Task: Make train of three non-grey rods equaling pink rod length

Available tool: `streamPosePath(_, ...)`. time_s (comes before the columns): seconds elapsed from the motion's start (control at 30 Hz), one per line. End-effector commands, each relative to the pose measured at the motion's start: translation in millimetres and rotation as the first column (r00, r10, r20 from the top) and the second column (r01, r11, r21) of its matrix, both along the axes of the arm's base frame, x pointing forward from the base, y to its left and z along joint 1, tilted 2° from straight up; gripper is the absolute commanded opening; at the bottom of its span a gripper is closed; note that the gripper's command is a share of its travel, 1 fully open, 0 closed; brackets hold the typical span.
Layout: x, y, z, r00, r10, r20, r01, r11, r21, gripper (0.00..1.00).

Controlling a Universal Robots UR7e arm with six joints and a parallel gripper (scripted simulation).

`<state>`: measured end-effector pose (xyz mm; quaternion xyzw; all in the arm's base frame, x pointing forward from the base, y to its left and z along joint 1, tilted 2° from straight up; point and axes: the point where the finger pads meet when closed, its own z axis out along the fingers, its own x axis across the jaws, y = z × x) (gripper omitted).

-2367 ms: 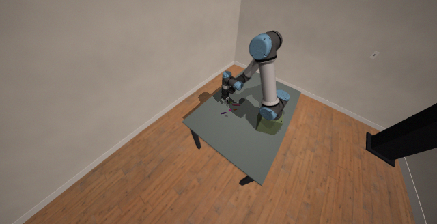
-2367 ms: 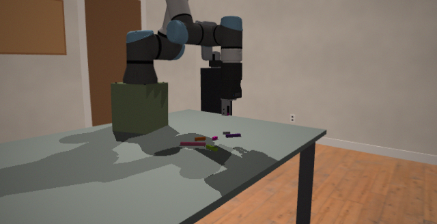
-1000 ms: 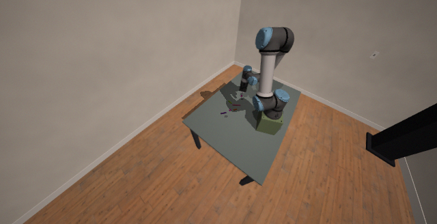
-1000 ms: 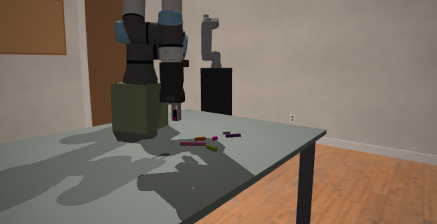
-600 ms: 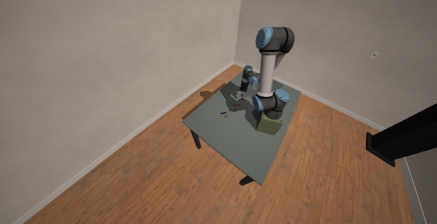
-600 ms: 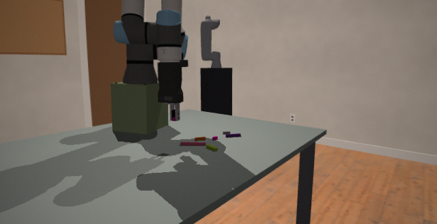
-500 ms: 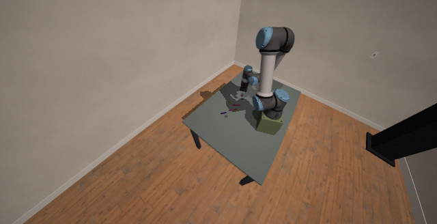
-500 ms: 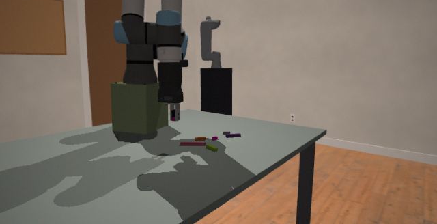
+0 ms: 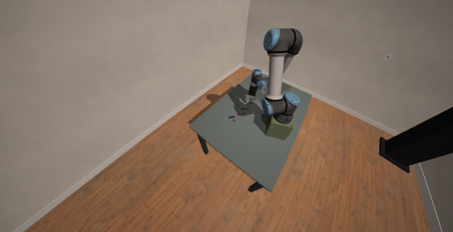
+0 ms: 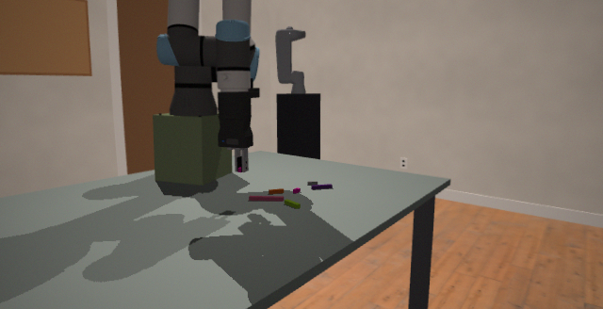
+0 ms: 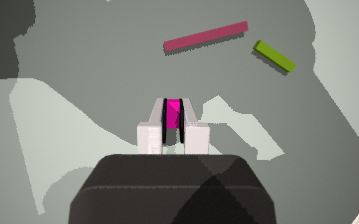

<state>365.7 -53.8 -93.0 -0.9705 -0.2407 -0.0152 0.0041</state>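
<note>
My gripper (image 11: 172, 112) is shut on a short magenta rod (image 11: 172, 116) and holds it above the table; it also shows in the exterior view (image 10: 240, 164). In the wrist view the pink rod (image 11: 205, 36) lies flat ahead of the fingers, with a lime rod (image 11: 274, 56) to its right. In the exterior view the pink rod (image 10: 266, 198) lies on the table with the lime rod (image 10: 292, 203) beside it, an orange rod (image 10: 276, 191) behind it, a second magenta rod (image 10: 296, 190), a purple rod (image 10: 322, 187) and a grey rod (image 10: 312, 183) further right.
The arm's olive base block (image 10: 188, 149) stands on the table left of the gripper. The table's edge (image 10: 349, 245) runs at the front right. A black pedestal (image 10: 298, 125) with a grey arm stands behind the table.
</note>
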Motion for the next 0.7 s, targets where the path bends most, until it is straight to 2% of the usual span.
streamPosePath(0.0,0.5,0,-12.8,1.000,0.000,0.000,0.000,1.000,0.000,0.24)
streamPosePath(0.67,2.4,1,-69.2,1.000,0.000,0.000,0.000,1.000,0.000,0.24)
